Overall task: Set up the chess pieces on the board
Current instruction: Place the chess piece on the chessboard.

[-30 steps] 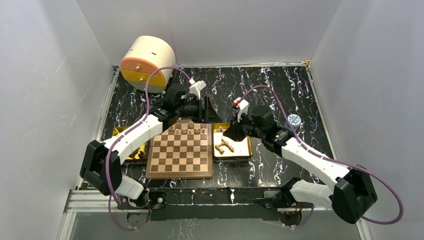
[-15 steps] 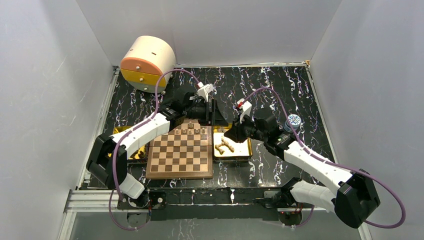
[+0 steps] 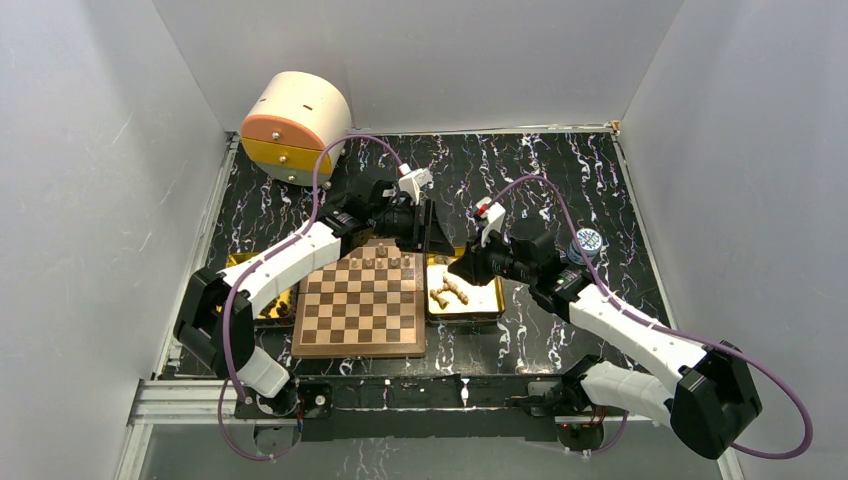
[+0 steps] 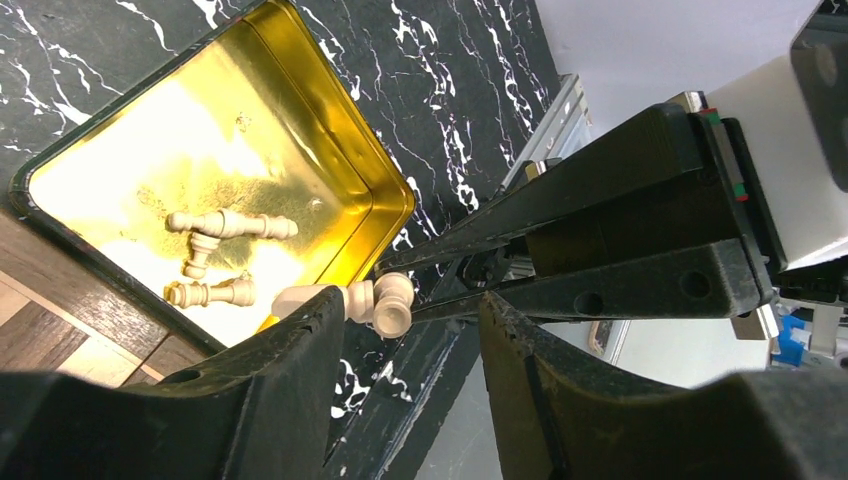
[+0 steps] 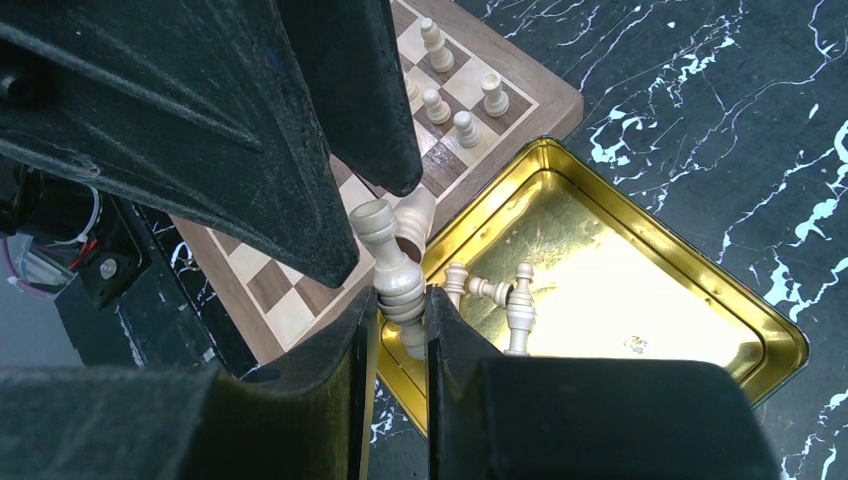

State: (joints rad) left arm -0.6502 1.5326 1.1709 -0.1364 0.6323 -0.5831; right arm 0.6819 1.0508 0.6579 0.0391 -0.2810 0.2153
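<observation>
The board (image 3: 362, 305) lies at the table's front middle, with several tan chess pieces (image 3: 385, 258) upright on its far rows; they also show in the right wrist view (image 5: 450, 90). My right gripper (image 3: 460, 268) hangs over the right gold tray (image 3: 497, 300) and is shut on a tan chess piece (image 5: 392, 270). My left gripper (image 3: 428, 232) is open just beyond the board's far right corner. In the left wrist view, that held piece (image 4: 380, 302) sits near the left gripper (image 4: 412, 305), beside one finger. Three pieces (image 4: 215, 255) lie in the tray.
A cream drawer unit with orange and yellow fronts (image 3: 295, 125) stands at the back left. A second gold tray (image 3: 268, 305) lies left of the board, partly under the left arm. A small round blue-and-white object (image 3: 587, 239) sits at the right. Grey walls enclose the table.
My left gripper has moved right from over the board's far edge towards my right gripper. My right gripper has stayed over the tray, still holding its piece.
</observation>
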